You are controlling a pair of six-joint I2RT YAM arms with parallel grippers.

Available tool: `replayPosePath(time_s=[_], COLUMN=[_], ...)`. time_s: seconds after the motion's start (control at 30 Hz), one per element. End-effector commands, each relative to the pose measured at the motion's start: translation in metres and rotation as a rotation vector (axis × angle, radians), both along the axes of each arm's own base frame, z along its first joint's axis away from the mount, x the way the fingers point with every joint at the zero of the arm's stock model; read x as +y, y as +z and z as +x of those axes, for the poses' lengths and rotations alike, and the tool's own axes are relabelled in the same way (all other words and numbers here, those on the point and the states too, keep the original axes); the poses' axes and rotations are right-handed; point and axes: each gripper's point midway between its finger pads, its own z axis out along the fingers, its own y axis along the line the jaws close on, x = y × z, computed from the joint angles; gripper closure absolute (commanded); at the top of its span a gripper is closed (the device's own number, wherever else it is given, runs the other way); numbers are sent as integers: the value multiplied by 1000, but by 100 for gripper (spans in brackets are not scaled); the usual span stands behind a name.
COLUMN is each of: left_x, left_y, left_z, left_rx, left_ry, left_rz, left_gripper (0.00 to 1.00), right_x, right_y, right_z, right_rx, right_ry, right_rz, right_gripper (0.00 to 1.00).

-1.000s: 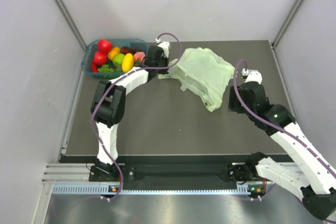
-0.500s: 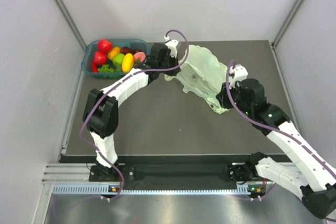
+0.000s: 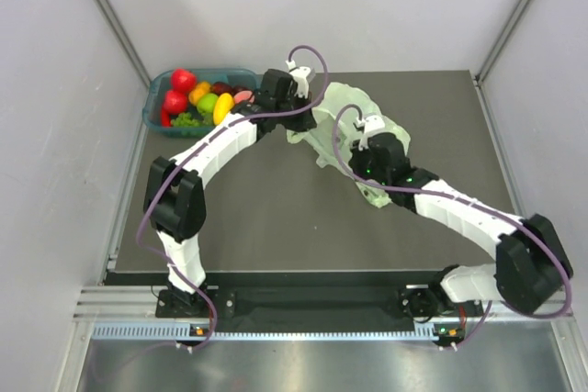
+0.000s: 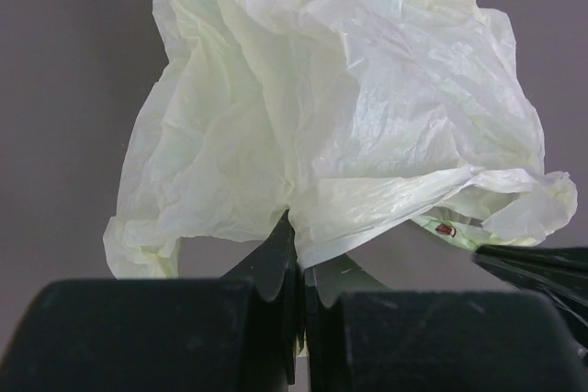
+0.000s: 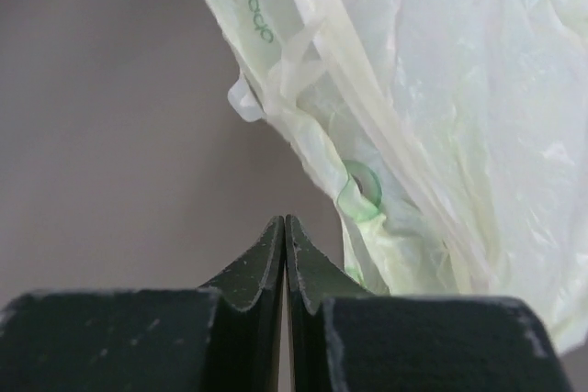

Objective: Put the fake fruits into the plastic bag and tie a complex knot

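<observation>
The pale-green plastic bag (image 3: 354, 126) lies crumpled at the back middle of the table; no knot is in view. My left gripper (image 3: 301, 119) is at the bag's left edge, shut on a fold of the bag (image 4: 349, 107), which hangs up and away from its fingertips (image 4: 278, 250). My right gripper (image 3: 356, 164) is at the bag's near side, its jaws pressed together with nothing between them. The bag (image 5: 432, 89) hangs just right of its fingertips (image 5: 308, 263). The fake fruits (image 3: 204, 98), red, yellow, green and orange, are piled in the teal basket (image 3: 220, 72).
The basket stands at the table's back left corner, beside the left arm's forearm. Grey walls close in the table on the left, back and right. The right arm's forearm (image 3: 459, 208) stretches across the table's right half.
The right gripper has swung left from beside the bag to its near side, and its jaws have closed. The left gripper stayed shut on the bag, which bunched up narrower.
</observation>
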Motion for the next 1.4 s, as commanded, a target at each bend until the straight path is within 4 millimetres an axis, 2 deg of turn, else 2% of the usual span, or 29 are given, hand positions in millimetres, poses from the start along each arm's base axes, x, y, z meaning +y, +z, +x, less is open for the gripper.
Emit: replayPosePath(time_s=[0.0, 0.07, 0.1, 0.13, 0.2, 0.27, 0.33, 0.37, 0.5, 0.63, 0.7, 0.77, 0.8, 0.87, 0.9, 0.93, 1.03, 1.07, 1.17, 1.27, 1.33, 1.37], left_x=[-2, -1, 0, 1, 4, 7, 16, 19, 44, 75, 84, 83, 79, 68, 59, 55, 42, 42, 40, 40, 40, 39], left_y=[39, 40, 42, 43, 42, 45, 45, 45, 40, 25, 16, 15, 12, 19, 22, 24, 30, 30, 35, 37, 39, 41], left_z=[-12, -14, -15, -15, -16, -13, -8, -6, 7, 17, 19, 21, 18, 17, 14, 13, 10, 10, 12, 12, 11, 11], left_rx=[-13, -7, -8, -8, 1, -2, 7, 13, 18, 52, 58, 46, 56, 31, 23, 14, -11, -7, -24, -35, -39, -46], left_ry=[-17, -17, -16, -12, -7, 2, 15, 20, 73, 130, 152, 151, 130, 86, 56, 43, -10, -17, -40, -52, -52, -61], left_rz=[-63, -62, -64, -62, -51, -48, -50, -53, -18, 10, 35, 29, 12, -26, -37, -34, -37, -33, -22, -14, -13, -15], left_gripper=[100, 100, 100, 100, 100, 100, 100, 100, 100, 100, 100, 100, 100, 100, 100, 100, 100, 100, 100, 100, 100, 100], right_x=[16, 6, 2, -4, -25, -48, -63, -81, -114, -144, -151, -150, -143, -118, -104, -83, -43, -37, -27, -20, -10, -10], right_y=[17, 5, -10, -17, -29, -42, -52, -56, -61, -58, -53, -51, -45, -42, -32, -28, -7, -4, 12, 29, 46, 51], right_z=[32, 44, 49, 53, 62, 61, 56, 51, 39, 22, 19, 17, 24, 31, 38, 39, 35, 33, 26, 20, 12, 12], right_rx=[-157, -164, -138, -128, -122, -117, -94, -101, -92, -91, -92, -93, -114, -99, -126, -118, -147, -156, -166, -199, -253, -287], right_ry=[-69, -153, -197, -246, -400, -526, -622, -704, -853, -963, -984, -957, -928, -769, -710, -595, -367, -310, -208, -113, -14, 8], right_rz=[62, 27, 1, -23, -63, -117, -117, -148, -84, -116, -102, -90, -58, -47, -9, 23, 51, 41, 33, 8, 16, -24], right_gripper=[100, 100, 100, 100, 100, 100, 100, 100, 100, 100, 100, 100, 100, 100, 100, 100, 76, 63, 55, 53, 44, 33])
